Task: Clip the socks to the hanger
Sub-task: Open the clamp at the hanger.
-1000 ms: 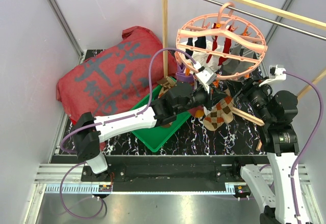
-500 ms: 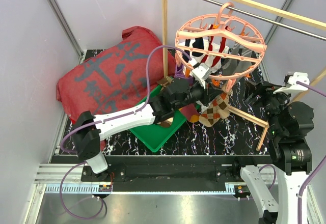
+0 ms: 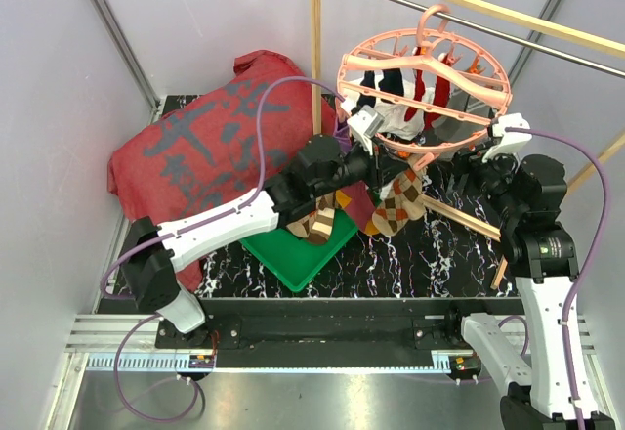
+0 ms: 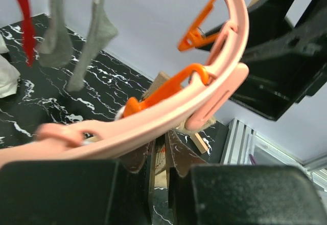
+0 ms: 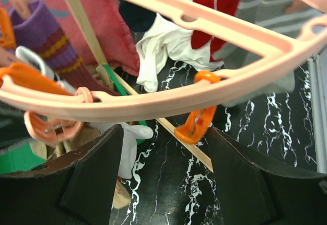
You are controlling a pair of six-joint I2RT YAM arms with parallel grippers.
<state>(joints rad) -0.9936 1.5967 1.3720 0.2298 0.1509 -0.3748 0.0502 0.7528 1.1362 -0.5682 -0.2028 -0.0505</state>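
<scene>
The hanger [image 4: 239, 36] is cut off in both wrist views; the green tray [image 3: 293, 266] is partly covered; the left gripper [image 4: 161, 184]'s hold cannot be told.

We see the hanger [image 5: 204, 94] in salmon pink, its clips [image 5: 195, 125] orange. We make out a purple sock [image 5: 43, 36] with orange stripes, a white sock [image 5: 163, 51], a red sock [image 5: 225, 0], grey socks [image 4: 55, 36] and an argyle sock [image 3: 395, 205] in brown with cream diamonds. The tray [image 3: 293, 264] is green, the cloth [image 3: 195, 147] red with grey characters, the table [image 3: 430, 254] black veined white.

Pink hanger [image 5: 153, 102] rim, clips [image 5: 196, 122] and hung socks [image 5: 163, 51] overhead; bare tabletop [image 3: 439, 254] below, right of green tray [image 3: 285, 264].
</scene>
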